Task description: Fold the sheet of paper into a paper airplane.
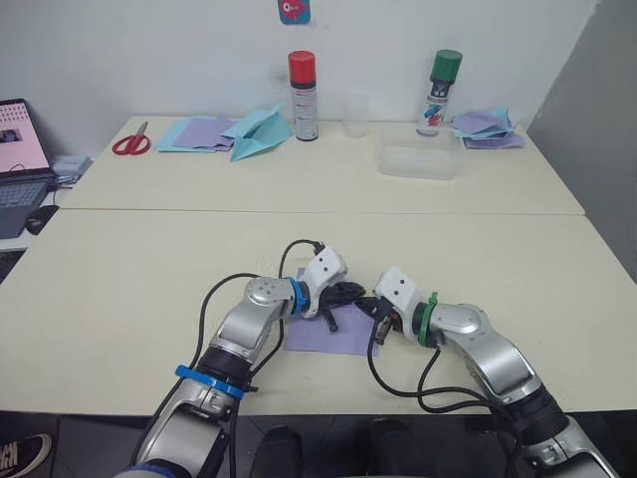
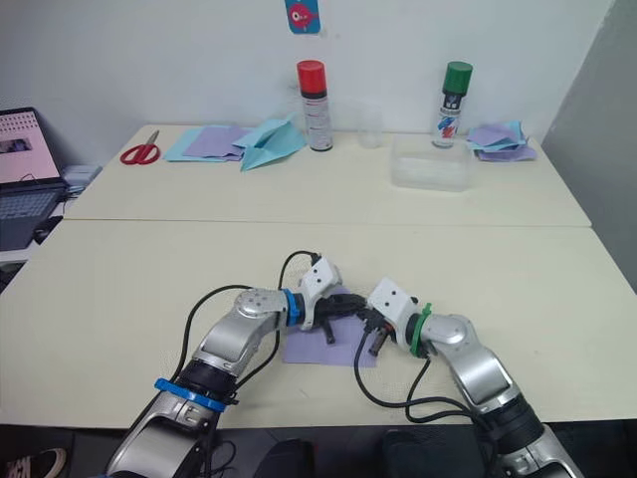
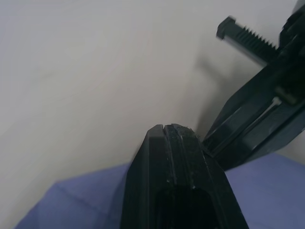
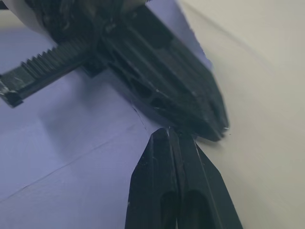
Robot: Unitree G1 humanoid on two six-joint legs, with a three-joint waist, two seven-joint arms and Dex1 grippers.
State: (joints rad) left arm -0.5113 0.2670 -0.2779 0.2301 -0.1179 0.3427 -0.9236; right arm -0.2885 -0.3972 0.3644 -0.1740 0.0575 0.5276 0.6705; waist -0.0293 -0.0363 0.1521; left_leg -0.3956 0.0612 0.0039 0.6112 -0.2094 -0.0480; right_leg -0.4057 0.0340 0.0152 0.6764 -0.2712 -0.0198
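Lavender paper, the sheet of paper [image 1: 330,332], lies flat on the near cream table [image 1: 119,289], close to its front edge, with both arms meeting over its far side. In the left eye view the left gripper [image 1: 345,293] and the right gripper [image 1: 372,306] come nose to nose above the sheet's upper right part. Well back on the far table stand a red-capped spray can [image 1: 302,96], a green-capped spray can [image 1: 441,93], a light blue paper plane [image 1: 258,132], red scissors [image 1: 131,142] and a clear box [image 1: 419,160].

The right eye view gives the same layout, the sheet showing a slanted edge below the two tips, its far right corner already folded in.

In the left wrist view the left gripper's two fingers are pressed together with nothing between them, tip low over the purple paper, the other gripper just beside it.

In the right wrist view the right gripper's fingers are likewise clenched on nothing, their tip touching or almost touching the left one, right by the sheet's edge, where faint crease lines run across the paper.

The folding looks barely begun. To do this step well, I judge one closed tip should pin the sheet flat while the other slides under the edge, lifts it over, and then runs firmly along the fold so the crease sets straight without dragging the paper.
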